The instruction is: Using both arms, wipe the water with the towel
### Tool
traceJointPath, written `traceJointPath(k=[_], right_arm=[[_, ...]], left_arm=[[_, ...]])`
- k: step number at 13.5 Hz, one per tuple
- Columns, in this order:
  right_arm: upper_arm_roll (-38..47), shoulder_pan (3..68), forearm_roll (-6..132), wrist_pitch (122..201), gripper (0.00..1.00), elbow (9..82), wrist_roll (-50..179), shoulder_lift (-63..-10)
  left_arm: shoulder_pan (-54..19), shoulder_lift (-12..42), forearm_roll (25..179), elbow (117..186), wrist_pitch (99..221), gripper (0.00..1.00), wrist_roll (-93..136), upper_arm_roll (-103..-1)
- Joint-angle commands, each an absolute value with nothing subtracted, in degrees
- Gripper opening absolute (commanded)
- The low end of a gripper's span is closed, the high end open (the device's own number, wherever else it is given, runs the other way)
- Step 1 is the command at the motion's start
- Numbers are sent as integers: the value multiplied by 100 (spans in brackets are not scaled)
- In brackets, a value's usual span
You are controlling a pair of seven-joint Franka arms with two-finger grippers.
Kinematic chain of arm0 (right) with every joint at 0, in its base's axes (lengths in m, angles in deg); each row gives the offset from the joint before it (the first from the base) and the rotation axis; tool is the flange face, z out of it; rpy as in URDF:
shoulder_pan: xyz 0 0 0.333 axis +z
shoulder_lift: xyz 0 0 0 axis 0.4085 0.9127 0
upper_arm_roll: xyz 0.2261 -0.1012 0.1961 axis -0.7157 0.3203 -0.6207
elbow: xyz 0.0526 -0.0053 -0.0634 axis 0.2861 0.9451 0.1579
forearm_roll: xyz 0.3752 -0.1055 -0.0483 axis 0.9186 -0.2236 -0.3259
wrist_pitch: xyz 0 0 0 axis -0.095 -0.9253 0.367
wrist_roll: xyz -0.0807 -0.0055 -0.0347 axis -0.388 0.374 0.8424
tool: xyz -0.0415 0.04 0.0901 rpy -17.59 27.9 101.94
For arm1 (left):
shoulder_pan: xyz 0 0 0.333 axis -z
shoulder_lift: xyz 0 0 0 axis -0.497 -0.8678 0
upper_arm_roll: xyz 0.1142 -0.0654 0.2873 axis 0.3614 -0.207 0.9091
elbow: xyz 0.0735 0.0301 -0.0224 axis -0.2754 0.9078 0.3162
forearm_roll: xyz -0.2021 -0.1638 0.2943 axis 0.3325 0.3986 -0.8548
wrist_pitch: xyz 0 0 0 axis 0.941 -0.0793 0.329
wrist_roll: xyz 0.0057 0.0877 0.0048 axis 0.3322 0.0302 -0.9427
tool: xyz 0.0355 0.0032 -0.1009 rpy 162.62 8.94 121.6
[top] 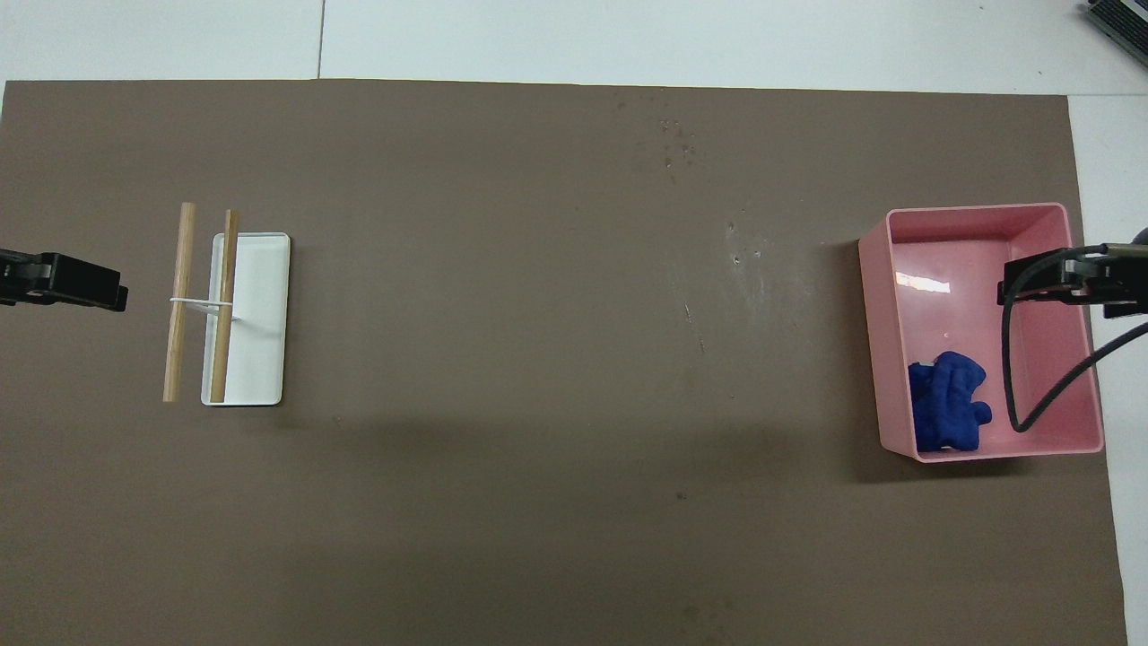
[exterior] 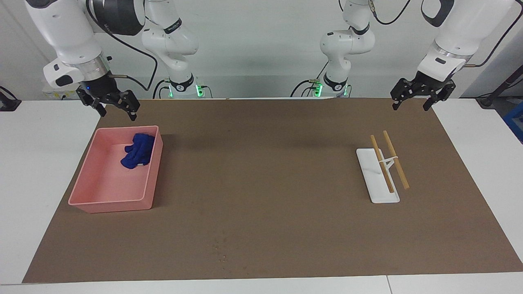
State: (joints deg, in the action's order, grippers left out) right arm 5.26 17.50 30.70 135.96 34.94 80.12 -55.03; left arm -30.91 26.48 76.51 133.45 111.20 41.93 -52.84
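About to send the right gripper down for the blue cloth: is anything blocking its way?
Nothing visible covers the bunched royal-blue fabric towel. It lies inside the pink plastic tray, against a wall, so those walls surround it. The right gripper hangs open above the tray's robot-side edge.

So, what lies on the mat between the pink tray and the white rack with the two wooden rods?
Nothing stands between the pink tray and the white rack: the overhead view shows only bare brown mat, with faint smudges and specks.
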Motion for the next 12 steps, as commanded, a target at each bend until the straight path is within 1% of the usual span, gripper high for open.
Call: traceJointPath(k=[1, 2, 5, 6, 12], right_arm=[[503, 1884, 2930, 13089, 100, 2697, 8126, -5199], [485, 1945, 2903, 12923, 100, 2565, 8143, -5094], [485, 1989, 2955, 12868, 99, 2511, 8170, -5067], [476, 1981, 3052, 12946, 99, 2537, 8240, -5067], [476, 1989, 3035, 12807, 100, 2932, 8311, -5251]], left_arm=[[-3147, 2796, 7652, 13487, 11086, 100, 4241, -5317], [-3147, 2796, 7652, 13487, 11086, 100, 4241, -5317], [-3147, 2796, 7652, 13487, 11086, 100, 4241, -5317], [-3147, 2796, 7652, 13487, 11086, 100, 4241, -5317], [-3147, 2796, 7652, 13487, 11086, 100, 4241, -5317]])
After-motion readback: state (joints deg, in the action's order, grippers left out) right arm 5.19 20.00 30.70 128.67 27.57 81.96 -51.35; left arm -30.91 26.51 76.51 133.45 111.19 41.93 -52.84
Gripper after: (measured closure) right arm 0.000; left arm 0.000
